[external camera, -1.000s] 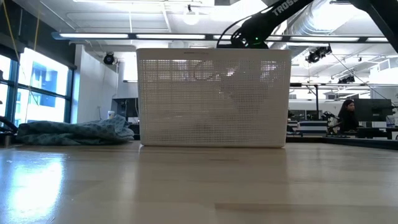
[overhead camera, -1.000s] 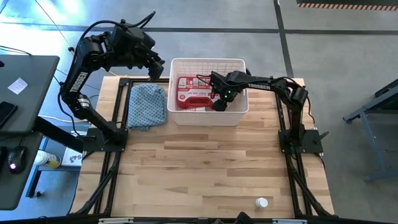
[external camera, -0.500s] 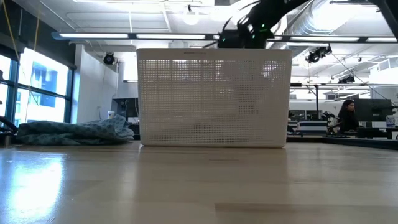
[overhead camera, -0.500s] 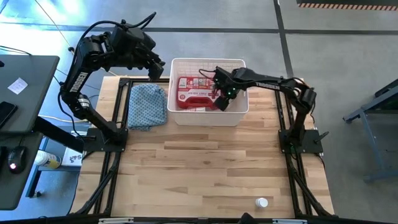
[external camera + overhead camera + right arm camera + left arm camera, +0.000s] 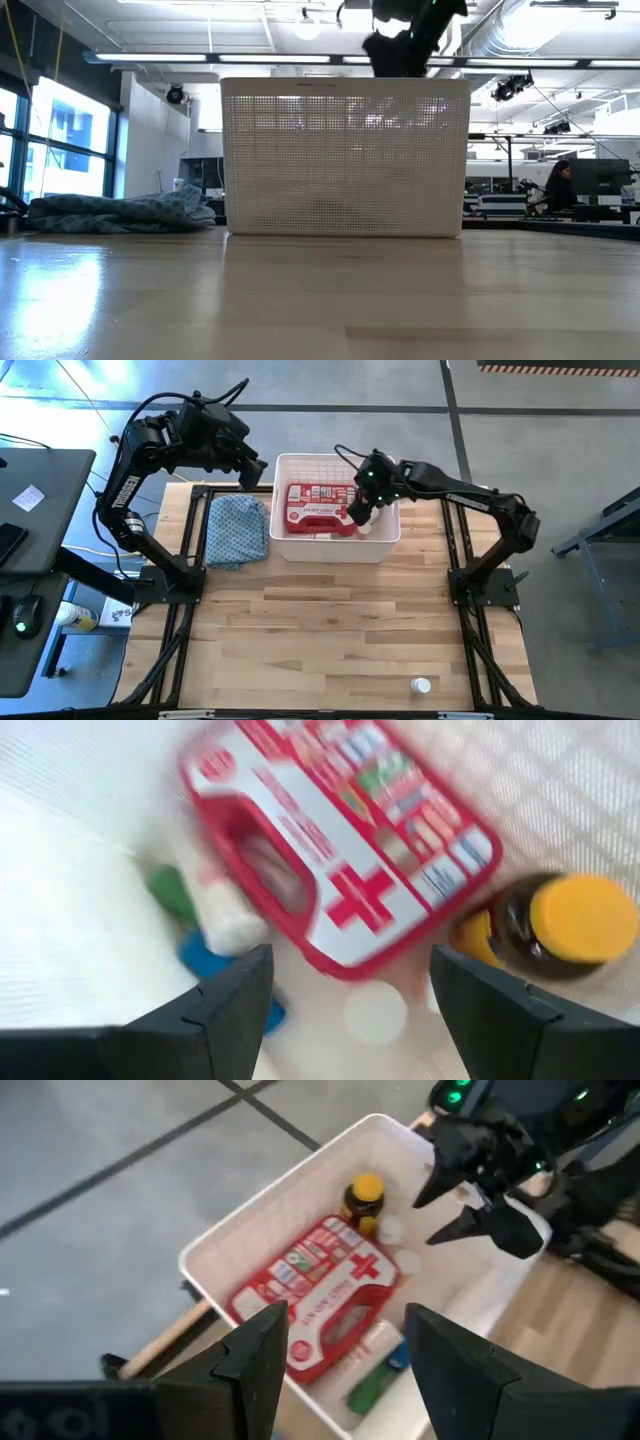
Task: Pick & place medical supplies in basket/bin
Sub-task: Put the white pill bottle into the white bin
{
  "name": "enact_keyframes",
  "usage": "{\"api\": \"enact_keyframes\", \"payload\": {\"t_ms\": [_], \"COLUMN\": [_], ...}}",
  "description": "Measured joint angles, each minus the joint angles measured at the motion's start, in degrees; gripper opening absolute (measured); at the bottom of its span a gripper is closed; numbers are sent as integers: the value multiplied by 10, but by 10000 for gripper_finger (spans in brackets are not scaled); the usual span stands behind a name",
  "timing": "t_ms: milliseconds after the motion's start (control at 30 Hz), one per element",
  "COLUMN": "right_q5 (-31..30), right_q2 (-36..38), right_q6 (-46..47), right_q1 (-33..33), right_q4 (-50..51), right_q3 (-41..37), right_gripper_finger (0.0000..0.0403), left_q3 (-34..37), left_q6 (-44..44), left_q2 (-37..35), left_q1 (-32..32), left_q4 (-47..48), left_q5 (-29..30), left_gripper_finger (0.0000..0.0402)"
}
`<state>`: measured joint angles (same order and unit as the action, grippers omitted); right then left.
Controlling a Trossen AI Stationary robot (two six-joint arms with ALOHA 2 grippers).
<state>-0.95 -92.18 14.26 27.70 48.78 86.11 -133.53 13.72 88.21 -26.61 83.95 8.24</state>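
right gripper [image 5: 360, 517]: hung over the right end of the white basket [image 5: 383, 537], fingers spread apart and nothing between them; its own wrist view showed both fingers wide with only the basket's contents beyond.
left gripper [image 5: 248, 472]: waited raised beside the basket's far left corner, fingers parted and empty.
first-aid case [image 5: 318, 507]: red and white with a red cross, lay flat inside the basket, filling most of its floor.
amber bottle [image 5: 364, 1196]: yellow-capped, stood in the basket just beside the case's far end.
tubes: a green tube [image 5: 372, 1384] and a blue one lay against the case's near side; a white tube lay along the case next to them.
small white pill bottles [image 5: 408, 1263]: two pale round caps seemed to sit near the amber bottle, though they were too small to be sure.
stray item [image 5: 421, 685]: a small white capped bottle, probably another pill bottle, stood alone near the table's front edge, well apart from the basket.
blue patterned cloth [image 5: 238, 528]: lay left of the basket, not part of the job.
step in hand: judged to be the right arm clearing the basket with empty fingers.
doing it well: it should lift straight up until the fingers clear the rim, so the slotted wall is not snagged or the amber bottle tipped, then travel to the stray bottle with fingers kept wide.
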Motion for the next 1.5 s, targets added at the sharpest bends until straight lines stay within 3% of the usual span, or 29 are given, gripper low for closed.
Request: {"api": "enact_keyframes", "payload": {"t_ms": [200, 333, 567, 733, 867, 1033, 1167, 1500], "right_q5": [-2, -6, -74, -26, 12, 2, 2, -90], "right_q2": [54, 92, 152, 168, 166, 164, 164, 157], "right_q6": [35, 58, 138, 163, 186, 268, 342, 459], "right_q1": [-25, -57, -138, -201, -262, -350, -429, -647], "right_q4": [-25, -20, 17, 42, 81, 122, 137, 156], "right_q3": [0, 0, 1, 1, 1, 1, 1, -37], "right_gripper_finger": [259, 259, 259, 259, 259, 259, 259, 259], "left_q3": [0, 0, 0, 0, 0, 0, 0, 0], "left_q6": [18, 18, 27, 51, 79, 118, 149, 253], "left_q2": [0, 0, 3, 18, 29, 48, 69, 123], "left_q1": [9, 42, 112, 155, 188, 232, 255, 360], "left_q4": [-2, -7, -10, -10, -21, -65, -121, -125], "left_q5": [-52, -52, -11, 1, 9, 75, 87, 95], "left_gripper_finger": [232, 232, 232, 232, 232, 232, 232, 232]}}
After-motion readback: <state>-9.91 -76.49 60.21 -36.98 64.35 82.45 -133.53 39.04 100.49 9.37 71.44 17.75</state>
